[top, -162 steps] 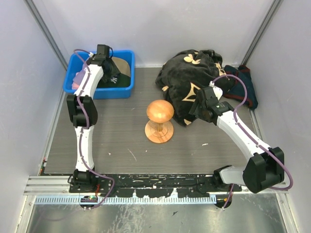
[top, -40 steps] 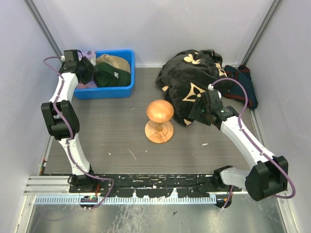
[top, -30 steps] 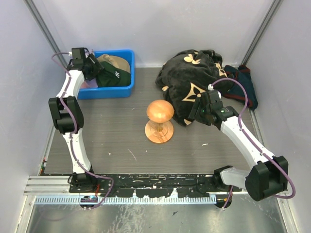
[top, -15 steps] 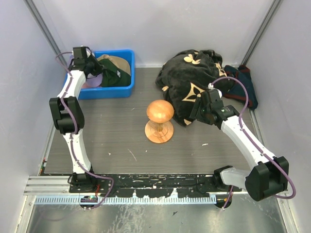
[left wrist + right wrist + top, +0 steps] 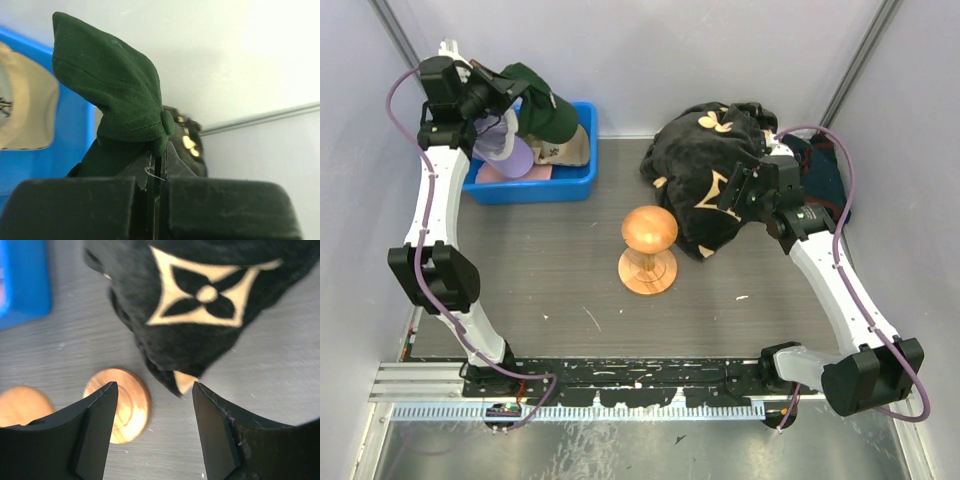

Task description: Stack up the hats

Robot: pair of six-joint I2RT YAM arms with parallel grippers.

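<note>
Grey wood-grain worktop (image 5: 550, 290), pale walls (image 5: 670, 50). Left gripper (image 5: 157, 162) pinches the soft dark green cap (image 5: 120, 95) (crown crumpled) above the blue bin (image 5: 535, 185) at the far-left corner. Right gripper (image 5: 152, 390) stands spread over black cloth (image 5: 200, 315).

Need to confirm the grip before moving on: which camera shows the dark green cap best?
Left wrist: the dark green cap is large in the frame, crown fabric pinched in the shut left gripper. Top external shows it raised above the blue bin, smaller. Right wrist misses it.

Bright, even light, faint shadows; tan cap (image 5: 22, 107) blurred in left-wrist view
</note>
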